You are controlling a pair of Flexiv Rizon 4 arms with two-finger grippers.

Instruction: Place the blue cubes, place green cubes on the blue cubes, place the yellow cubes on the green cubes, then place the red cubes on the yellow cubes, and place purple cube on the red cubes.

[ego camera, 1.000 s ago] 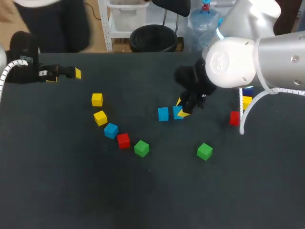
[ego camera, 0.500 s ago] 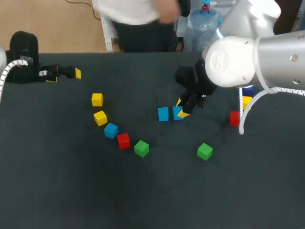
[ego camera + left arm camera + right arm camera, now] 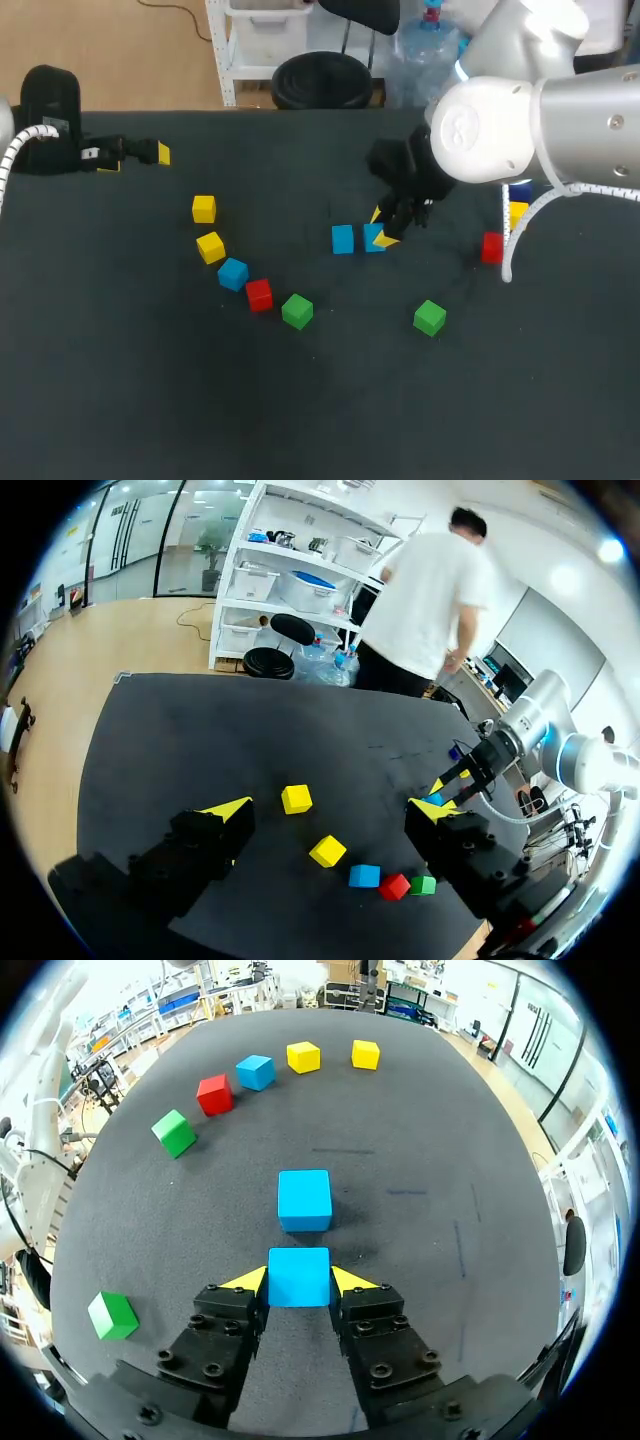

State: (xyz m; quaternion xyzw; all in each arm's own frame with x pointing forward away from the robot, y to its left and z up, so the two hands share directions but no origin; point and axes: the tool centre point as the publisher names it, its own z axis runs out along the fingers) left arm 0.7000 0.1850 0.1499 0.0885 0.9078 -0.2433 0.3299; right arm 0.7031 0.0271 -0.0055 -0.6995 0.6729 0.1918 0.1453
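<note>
My right gripper (image 3: 380,228) is shut on a blue cube (image 3: 373,237) near the table's middle; in the right wrist view that cube (image 3: 299,1276) sits squarely between the yellow tips of the gripper (image 3: 299,1281). A second blue cube (image 3: 343,239) lies just ahead of it (image 3: 304,1200), a small gap apart. A third blue cube (image 3: 233,273) lies in a loose row with two yellow cubes (image 3: 204,208) (image 3: 210,246), a red cube (image 3: 259,294) and a green cube (image 3: 297,311). My left gripper (image 3: 137,160) stands open at the far left, holding nothing.
Another green cube (image 3: 430,318) lies alone at the front right. A red cube (image 3: 492,247) and a yellow cube (image 3: 518,212) lie behind my right arm's cable, with a dark bluish cube (image 3: 520,191) partly hidden beyond them.
</note>
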